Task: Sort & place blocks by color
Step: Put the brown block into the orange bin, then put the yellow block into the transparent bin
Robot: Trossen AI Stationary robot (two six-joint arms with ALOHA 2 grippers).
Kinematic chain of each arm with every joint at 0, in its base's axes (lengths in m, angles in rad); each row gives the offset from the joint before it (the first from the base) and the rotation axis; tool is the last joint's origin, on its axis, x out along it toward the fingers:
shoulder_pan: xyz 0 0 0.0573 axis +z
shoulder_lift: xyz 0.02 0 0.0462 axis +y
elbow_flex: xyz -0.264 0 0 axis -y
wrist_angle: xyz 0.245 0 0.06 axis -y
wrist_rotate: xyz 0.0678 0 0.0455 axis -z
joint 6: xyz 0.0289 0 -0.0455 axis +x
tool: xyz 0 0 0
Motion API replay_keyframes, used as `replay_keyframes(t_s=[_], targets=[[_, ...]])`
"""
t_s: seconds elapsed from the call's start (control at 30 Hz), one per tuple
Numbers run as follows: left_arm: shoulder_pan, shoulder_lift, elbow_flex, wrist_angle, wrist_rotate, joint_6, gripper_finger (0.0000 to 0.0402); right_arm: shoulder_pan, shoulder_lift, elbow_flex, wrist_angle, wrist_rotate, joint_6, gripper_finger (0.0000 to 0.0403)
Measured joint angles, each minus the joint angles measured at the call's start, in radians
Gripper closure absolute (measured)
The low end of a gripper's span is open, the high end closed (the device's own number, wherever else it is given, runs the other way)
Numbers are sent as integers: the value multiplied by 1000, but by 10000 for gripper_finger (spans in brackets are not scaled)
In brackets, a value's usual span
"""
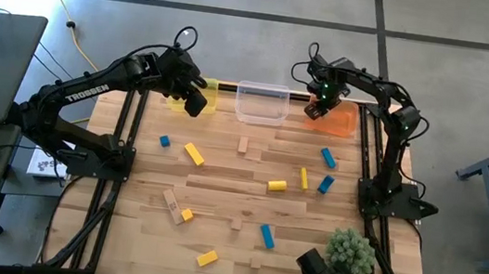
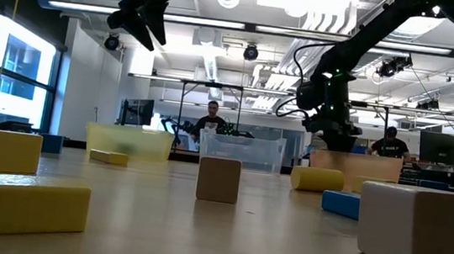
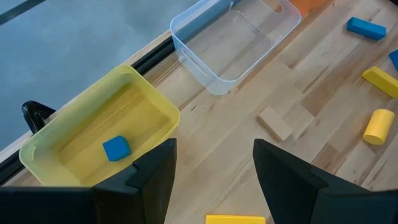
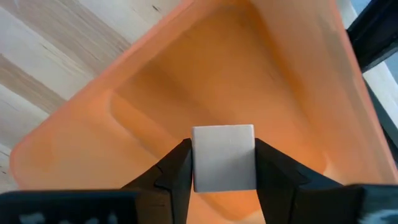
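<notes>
Blocks [image 1: 276,186] scattered over the wooden table [image 1: 219,195], nearest a yellow one [image 1: 206,258] at the near edge with a blue one [image 1: 267,236] just beyond, and a green plant ball [image 1: 350,250] at the near right. Farther in, a yellow bar [image 1: 194,154] and a small blue cube [image 1: 164,141] to the left, a plain wood block [image 1: 243,144] near the middle, two blue blocks [image 1: 327,157] and a yellow bar [image 1: 304,178] to the right. At the far edge, three bins in a row: yellow bin [image 3: 134,93] left, clear bin [image 1: 262,103] middle, orange bin [image 4: 124,99] right. Inside the yellow bin, one blue cube [image 3: 116,149]. Left gripper [image 3: 214,165] above the table just near of the yellow bin, fingers spread apart, holding nothing. Right gripper [image 4: 222,163] above the orange bin, clamped on a plain light wood cube [image 4: 224,157] hanging over the bin's floor.
</notes>
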Motion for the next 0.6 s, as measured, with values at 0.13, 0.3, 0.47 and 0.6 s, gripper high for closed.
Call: replay_keyframes(t_s=[0.13,0.3,0.47,0.6], targets=[[0,0,0,0,-31,-24,200,0,0,0,0,-1,-30,268],[0,0,0,0,-35,-25,200,0,0,0,-1,-2,-37,234],[0,0,0,0,-36,-25,200,1,0,0,-14,40,-40,205],[0,0,0,-2,-33,-26,200,1,0,21,-36,38,-40,198]])
